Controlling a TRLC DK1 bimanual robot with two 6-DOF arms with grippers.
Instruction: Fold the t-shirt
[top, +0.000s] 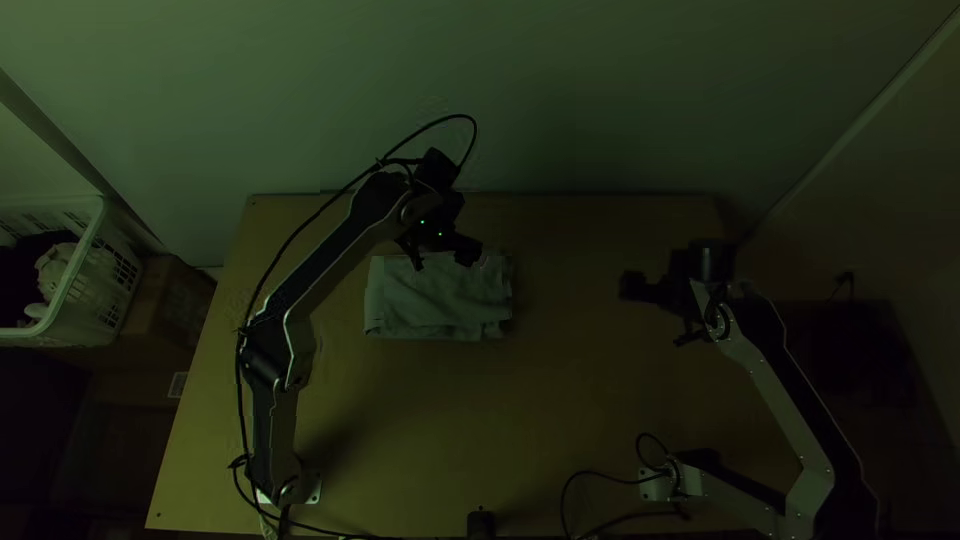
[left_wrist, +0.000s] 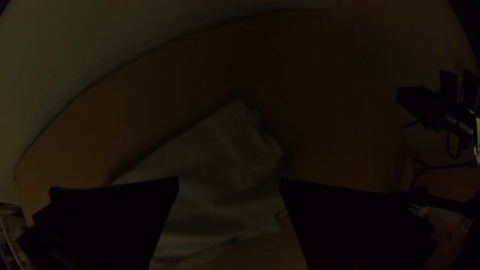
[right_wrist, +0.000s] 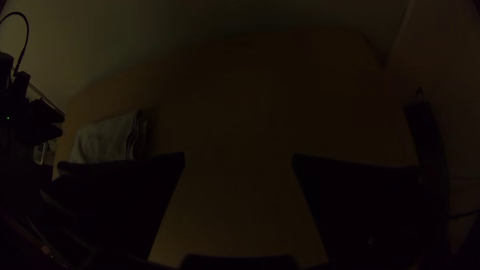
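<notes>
1. Task's thing: your t-shirt (top: 435, 305) lay on the desk (top: 570, 430), left of its middle and towards the far side. It was folded into a compact, roughly rectangular bundle, with stacked layers at the side facing your right arm.

2. Left gripper (top: 440, 258): it stood over the far part of the bundle. Its fingers (left_wrist: 120, 215) were wide apart, with no cloth gripped between them.

3. Right gripper (right_wrist: 239, 155): it stood well apart from the cloth, over the right part of the desk. Its fingers were likewise spread and empty.

4. Work done: in my judgement, your main folds were complete, or very nearly so. The exact number of folds could not be told.

5. Work left: the layer ends were not flush, and the near edge ran uneven by the right corner. You probably had only light squaring or smoothing left, then clearing of the left arm. I noted one risk: the left fingers could have snagged the top layer and opened the fold.
</notes>
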